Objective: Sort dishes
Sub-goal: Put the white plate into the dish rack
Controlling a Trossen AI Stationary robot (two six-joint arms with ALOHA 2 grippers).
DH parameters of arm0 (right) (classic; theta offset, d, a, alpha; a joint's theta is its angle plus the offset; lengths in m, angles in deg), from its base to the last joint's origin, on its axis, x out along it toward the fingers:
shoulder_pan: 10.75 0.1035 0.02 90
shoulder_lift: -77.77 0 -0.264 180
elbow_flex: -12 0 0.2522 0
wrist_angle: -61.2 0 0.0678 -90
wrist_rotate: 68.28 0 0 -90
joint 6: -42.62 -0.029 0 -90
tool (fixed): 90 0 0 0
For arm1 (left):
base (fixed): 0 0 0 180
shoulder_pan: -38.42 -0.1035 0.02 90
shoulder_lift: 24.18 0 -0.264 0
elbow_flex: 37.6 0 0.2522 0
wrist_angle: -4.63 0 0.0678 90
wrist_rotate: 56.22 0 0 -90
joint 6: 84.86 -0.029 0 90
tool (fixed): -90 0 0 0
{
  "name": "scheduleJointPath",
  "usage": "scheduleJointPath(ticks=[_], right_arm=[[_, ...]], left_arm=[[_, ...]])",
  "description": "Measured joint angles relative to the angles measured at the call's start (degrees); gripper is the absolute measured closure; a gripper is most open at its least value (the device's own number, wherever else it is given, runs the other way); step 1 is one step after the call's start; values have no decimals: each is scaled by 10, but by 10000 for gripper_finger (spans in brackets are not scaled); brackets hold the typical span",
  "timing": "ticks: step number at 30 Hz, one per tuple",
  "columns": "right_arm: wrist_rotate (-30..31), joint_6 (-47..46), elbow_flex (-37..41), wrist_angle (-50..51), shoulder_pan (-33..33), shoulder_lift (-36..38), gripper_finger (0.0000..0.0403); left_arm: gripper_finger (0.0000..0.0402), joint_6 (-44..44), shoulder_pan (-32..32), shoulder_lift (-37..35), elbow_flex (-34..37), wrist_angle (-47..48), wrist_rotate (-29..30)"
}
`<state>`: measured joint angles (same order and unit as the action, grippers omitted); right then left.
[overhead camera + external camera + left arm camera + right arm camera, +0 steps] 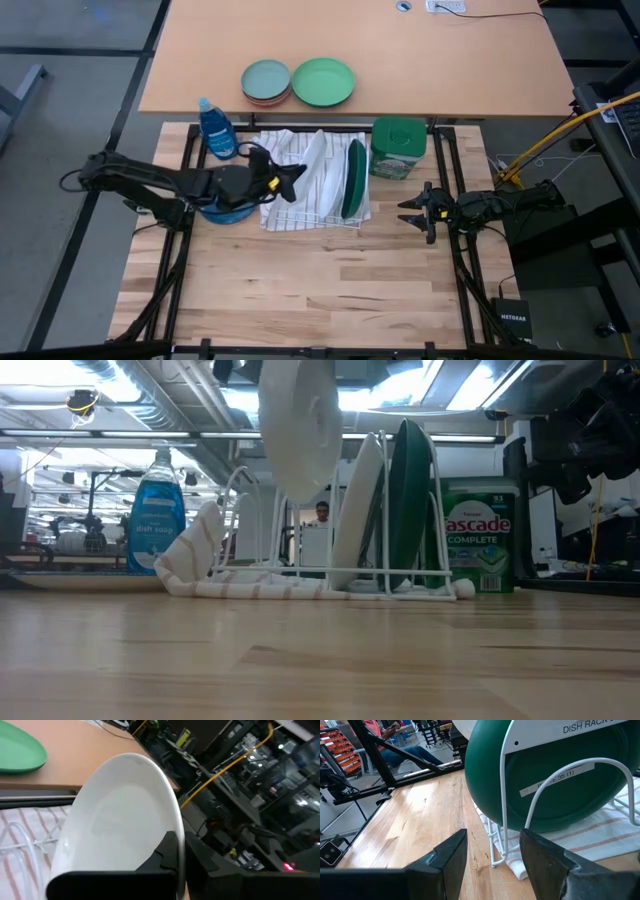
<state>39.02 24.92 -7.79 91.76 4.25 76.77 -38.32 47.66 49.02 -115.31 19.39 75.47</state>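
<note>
My left gripper is shut on a white plate, held on edge above the white wire dish rack. A second white plate and a dark green plate stand on edge in the rack's slots. The dark green plate also shows in the right wrist view. A dark blue plate lies flat on the table under my left arm. My right gripper is open and empty, to the right of the rack and pointing at it. My left gripper pinches the white plate's rim between its two fingers, with one finger on the plate's hollow face. The fingers come about level from the table's left. The plate stands on edge, lifted clear above the rack.
A striped towel lies under the rack. A blue dish-soap bottle and a green Cascade box stand at the rack's far side. A light-green plate and a grey-teal plate lie on the far table.
</note>
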Motion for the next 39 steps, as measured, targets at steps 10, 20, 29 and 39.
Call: scheduleJointPath(ticks=[10, 20, 29, 39], right_arm=[[0, 0, 0, 0, 0, 0, 217], [0, 0, 0, 0, 0, 0, 217], [0, 0, 0, 0, 0, 0, 217], [0, 0, 0, -1, 0, 0, 217]], left_arm=[[401, 40, -16, 54, 0, 14, -2], [401, 90, -23, 109, 0, 25, -5], [400, 132, -33, 126, 0, 69, -10], [354, 110, -37, 126, 0, 73, -1]])
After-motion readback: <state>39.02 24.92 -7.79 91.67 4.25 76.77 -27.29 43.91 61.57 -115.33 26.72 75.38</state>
